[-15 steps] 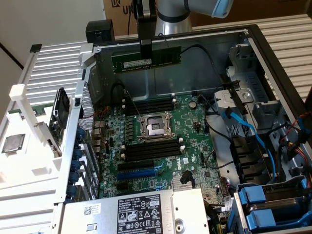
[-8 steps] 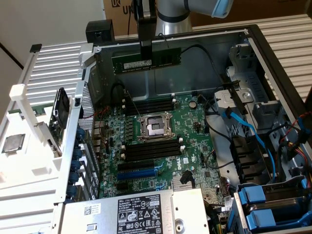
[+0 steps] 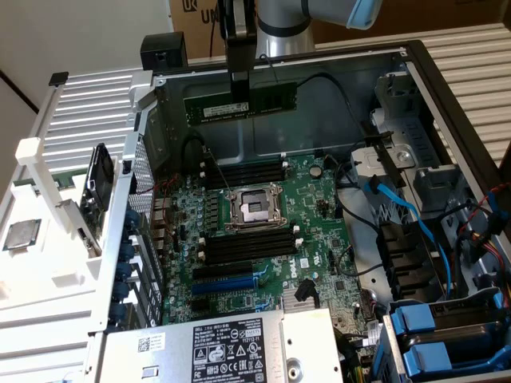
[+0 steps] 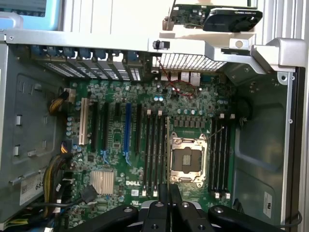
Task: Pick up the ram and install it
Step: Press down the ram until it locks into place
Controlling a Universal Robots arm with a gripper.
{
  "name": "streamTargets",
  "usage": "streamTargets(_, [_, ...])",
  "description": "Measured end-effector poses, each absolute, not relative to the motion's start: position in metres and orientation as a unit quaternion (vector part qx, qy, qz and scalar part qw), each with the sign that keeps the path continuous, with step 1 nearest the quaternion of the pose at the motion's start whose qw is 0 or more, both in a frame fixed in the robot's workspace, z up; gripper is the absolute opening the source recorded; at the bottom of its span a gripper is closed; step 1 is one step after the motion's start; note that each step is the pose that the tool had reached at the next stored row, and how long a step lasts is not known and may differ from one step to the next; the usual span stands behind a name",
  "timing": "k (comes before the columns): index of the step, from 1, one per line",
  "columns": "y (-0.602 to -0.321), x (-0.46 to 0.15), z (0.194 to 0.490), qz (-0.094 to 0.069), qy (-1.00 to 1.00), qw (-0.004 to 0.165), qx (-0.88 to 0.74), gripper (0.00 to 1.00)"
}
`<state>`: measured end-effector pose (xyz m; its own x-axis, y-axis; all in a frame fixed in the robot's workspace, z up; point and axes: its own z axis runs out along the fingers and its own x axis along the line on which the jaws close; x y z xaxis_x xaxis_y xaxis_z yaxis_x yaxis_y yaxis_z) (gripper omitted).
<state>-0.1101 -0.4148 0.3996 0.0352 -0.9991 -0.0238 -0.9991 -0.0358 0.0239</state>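
Observation:
The ram (image 3: pixel 271 99) is a long green stick with black chips and a white label. It hangs level in the air over the far part of the open computer case, above the motherboard (image 3: pixel 319 203). My gripper (image 3: pixel 239 104) is shut on the ram near its middle, coming down from above. In the wrist view my gripper (image 4: pixel 169 193) holds the ram edge-on above the motherboard (image 4: pixel 111 145), near the processor socket (image 4: pixel 186 159). Black memory slots (image 3: pixel 243 171) (image 3: pixel 247 243) lie on either side of the socket (image 3: pixel 254 209); they also show in the wrist view (image 4: pixel 153 154) (image 4: pixel 219 154).
A square silver processor chip (image 3: pixel 20 234) lies on the white frame at the exterior view's left. A graphics card (image 3: pixel 96 191) stands beside the case wall. Blue cables (image 3: pixel 399 215), blue drive bays (image 3: pixel 447 335) and a power supply (image 3: pixel 215 351) crowd the case.

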Motion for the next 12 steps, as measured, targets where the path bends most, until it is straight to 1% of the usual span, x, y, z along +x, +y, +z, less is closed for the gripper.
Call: streamTargets(12, [-0.4118, -0.1101, 0.396, -0.016, -0.704, 0.001, 0.71, 0.12])
